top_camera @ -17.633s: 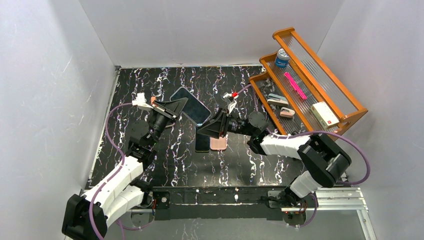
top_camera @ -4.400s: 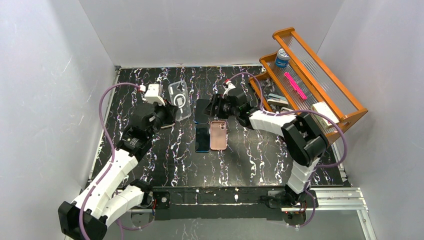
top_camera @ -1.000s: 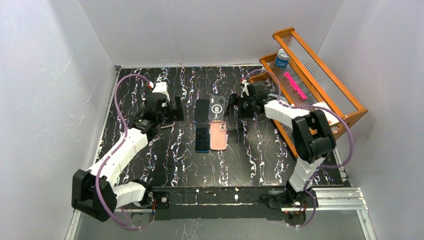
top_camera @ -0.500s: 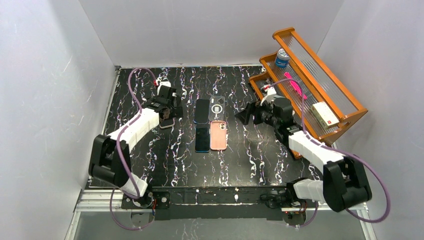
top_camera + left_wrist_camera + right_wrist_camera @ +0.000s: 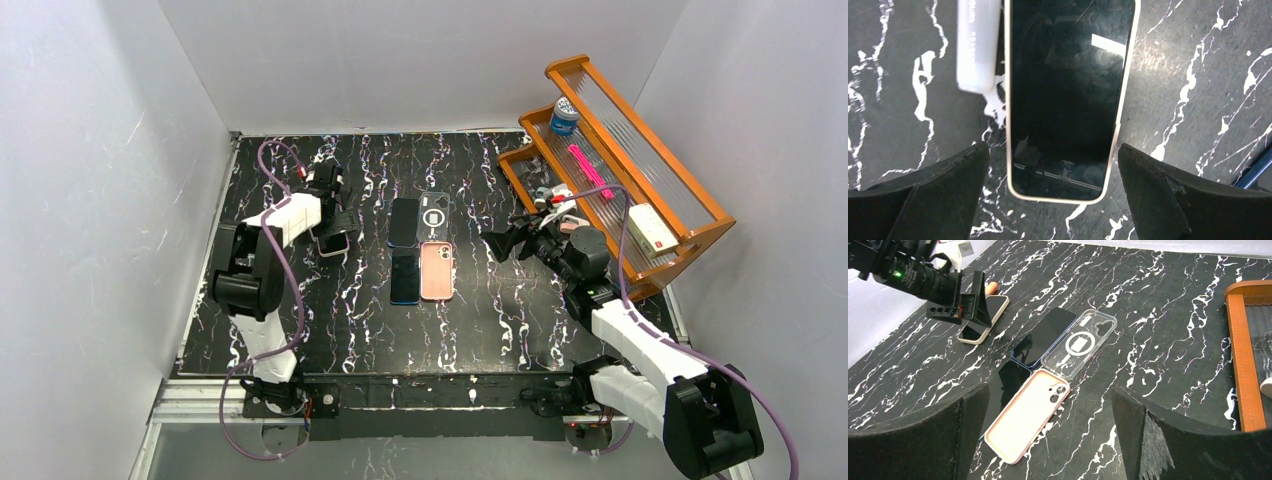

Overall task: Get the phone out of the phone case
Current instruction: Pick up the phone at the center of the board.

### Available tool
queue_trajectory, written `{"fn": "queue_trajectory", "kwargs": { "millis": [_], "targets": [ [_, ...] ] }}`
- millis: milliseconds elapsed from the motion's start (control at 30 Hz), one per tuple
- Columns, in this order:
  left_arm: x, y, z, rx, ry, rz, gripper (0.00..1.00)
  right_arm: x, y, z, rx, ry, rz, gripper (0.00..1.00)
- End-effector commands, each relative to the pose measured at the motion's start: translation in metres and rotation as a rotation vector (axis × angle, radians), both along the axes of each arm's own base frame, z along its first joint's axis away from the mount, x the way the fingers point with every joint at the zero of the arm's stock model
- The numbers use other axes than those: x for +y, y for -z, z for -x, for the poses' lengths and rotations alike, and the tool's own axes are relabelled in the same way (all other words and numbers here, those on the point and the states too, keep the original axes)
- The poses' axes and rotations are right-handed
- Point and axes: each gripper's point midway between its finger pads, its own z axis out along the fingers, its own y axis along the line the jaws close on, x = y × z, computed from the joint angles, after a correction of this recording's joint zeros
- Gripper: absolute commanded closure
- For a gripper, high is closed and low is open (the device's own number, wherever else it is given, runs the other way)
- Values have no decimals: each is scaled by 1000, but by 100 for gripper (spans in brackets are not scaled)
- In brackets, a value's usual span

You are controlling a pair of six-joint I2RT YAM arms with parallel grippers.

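Note:
A phone in a cream case (image 5: 1068, 95) lies screen up at the left of the table, also seen as the cased phone (image 5: 332, 243). My left gripper (image 5: 1054, 200) hovers open just above it, one finger on each side of its near end, touching nothing. My right gripper (image 5: 1048, 440) is open and empty, raised at the right gripper (image 5: 497, 243) and looking over the middle of the table. There, an empty pink case (image 5: 1028, 415) and an empty clear case (image 5: 1080, 342) lie beside two bare dark phones (image 5: 1043, 335) (image 5: 1008, 385).
A white oblong object (image 5: 977, 45) lies right beside the cased phone. An orange wooden rack (image 5: 565, 66) holding small items stands at the back right, close to the right arm. White walls enclose the black marbled table (image 5: 500, 320).
The right arm has drawn back toward the right, away from the cases. The left arm has folded its elbow in while its gripper has come down to just above the cased phone.

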Motion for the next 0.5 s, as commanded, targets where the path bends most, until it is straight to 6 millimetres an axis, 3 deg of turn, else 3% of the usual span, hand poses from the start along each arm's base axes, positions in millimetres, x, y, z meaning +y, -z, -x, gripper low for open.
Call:
{"fn": "queue_trajectory", "kwargs": {
  "millis": [0, 267, 467],
  "targets": [
    [-8, 2, -13, 4, -14, 54, 2, -1, -14, -5, -67, 11, -9, 1],
    [2, 29, -4, 100, -11, -7, 3, -1, -11, -7, -61, 17, -5, 1],
    [-4, 39, 12, 165, 34, 24, 25, -1, -7, -9, -40, 24, -9, 1]
  ]
}}
